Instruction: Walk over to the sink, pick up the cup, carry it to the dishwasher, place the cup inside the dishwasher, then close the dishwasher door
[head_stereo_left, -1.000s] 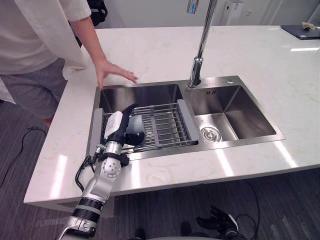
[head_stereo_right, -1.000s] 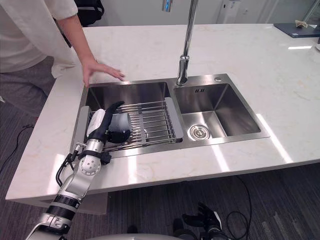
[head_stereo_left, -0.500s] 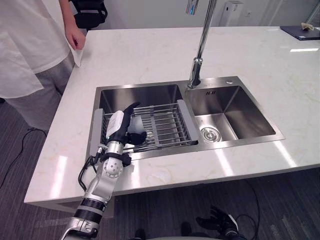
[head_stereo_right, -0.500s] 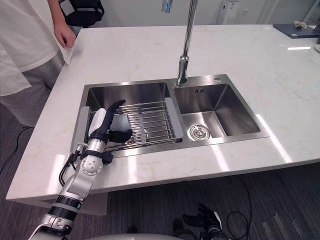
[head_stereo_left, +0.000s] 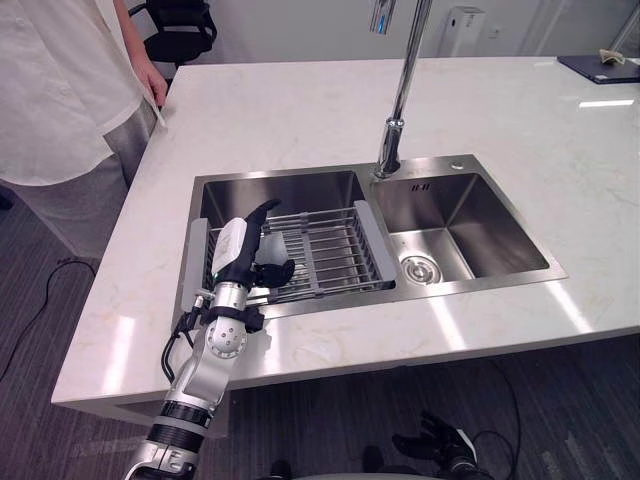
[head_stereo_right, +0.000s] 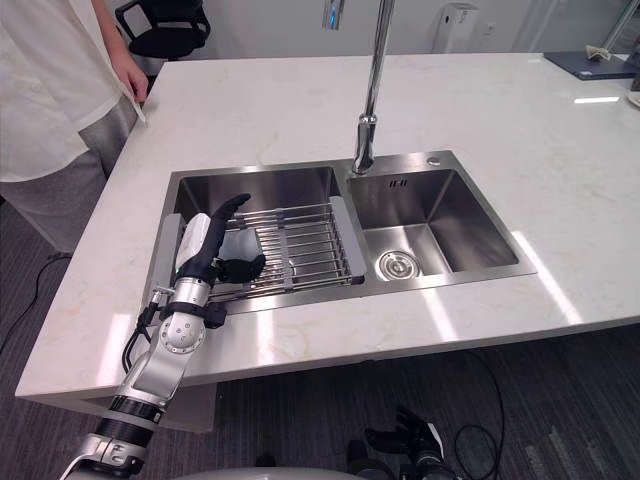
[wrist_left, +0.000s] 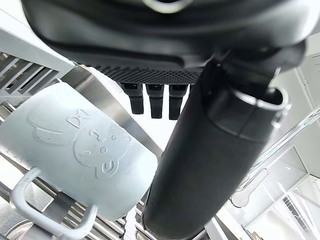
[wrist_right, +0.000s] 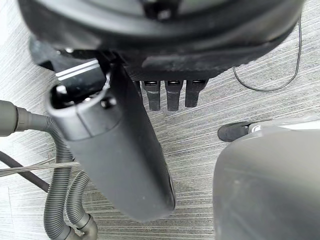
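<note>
The right hand (wrist_right: 160, 30) hangs low over the floor, fingers loose and holding nothing. At the counter's (head_stereo_left: 300, 110) near edge, the left hand (head_stereo_left: 238, 255) reaches into the sink's (head_stereo_left: 280, 190) left basin. Its fingers are straight and apart, and its thumb lies beside the pale cup (wrist_left: 75, 145), not clamped on it. The cup lies on its side on the rack (head_stereo_left: 330, 250). Beyond stands the faucet (head_stereo_left: 400, 95), and a person (head_stereo_left: 60, 90) waits at the far left corner.
</note>
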